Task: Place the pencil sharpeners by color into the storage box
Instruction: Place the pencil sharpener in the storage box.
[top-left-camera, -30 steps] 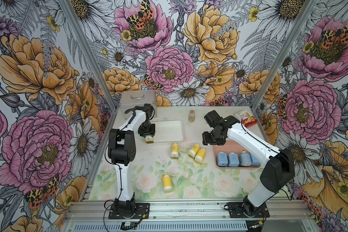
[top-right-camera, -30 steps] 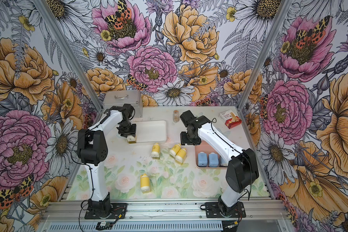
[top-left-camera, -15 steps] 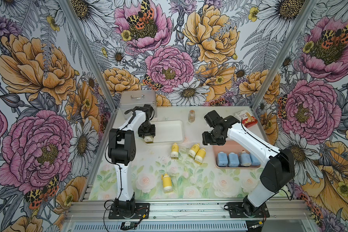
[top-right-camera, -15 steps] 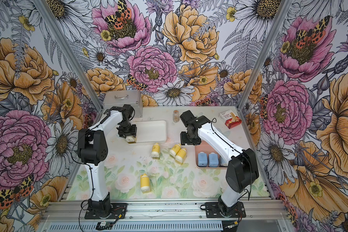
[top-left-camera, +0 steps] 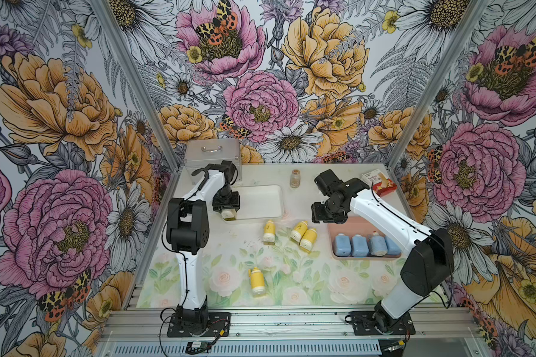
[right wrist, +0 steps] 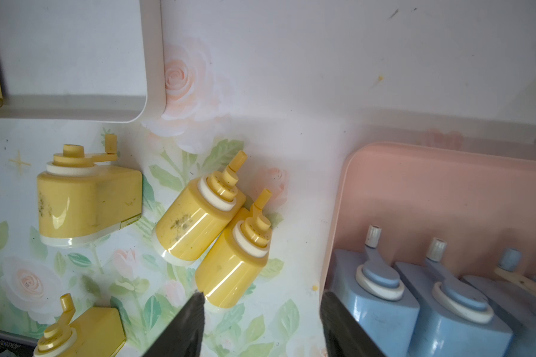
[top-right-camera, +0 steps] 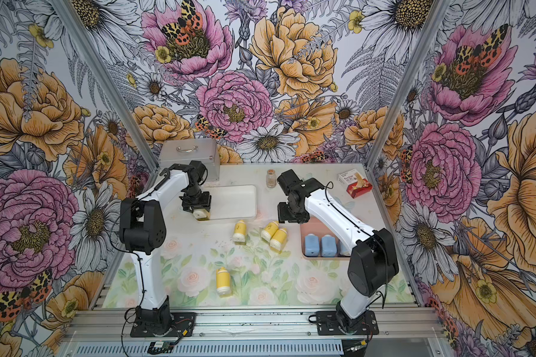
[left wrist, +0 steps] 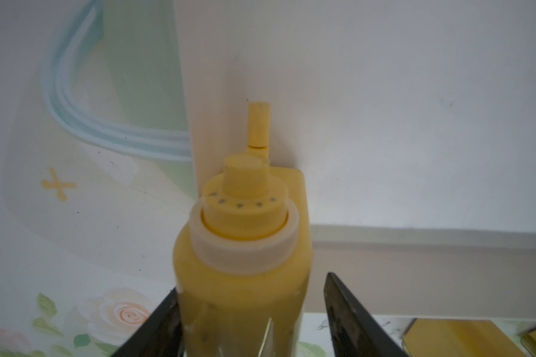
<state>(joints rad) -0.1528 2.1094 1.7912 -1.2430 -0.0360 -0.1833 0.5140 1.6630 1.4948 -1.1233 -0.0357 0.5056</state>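
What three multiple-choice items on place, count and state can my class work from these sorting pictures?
1. The blue sharpeners lie in: A the white tray; B the pink tray; C the metal case.
2. Yellow sharpeners lying on the mat: A two; B six; C four.
3. The right claw is: A open, empty; B shut on a vial; C shut on a blue sharpener.
Key: 1 B, all four lie side by side there; 2 C, three mid-table, one nearer the front; 3 A, nothing sits between its jaws.

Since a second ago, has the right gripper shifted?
No. The right gripper still hovers at the same far corner of the pink tray.
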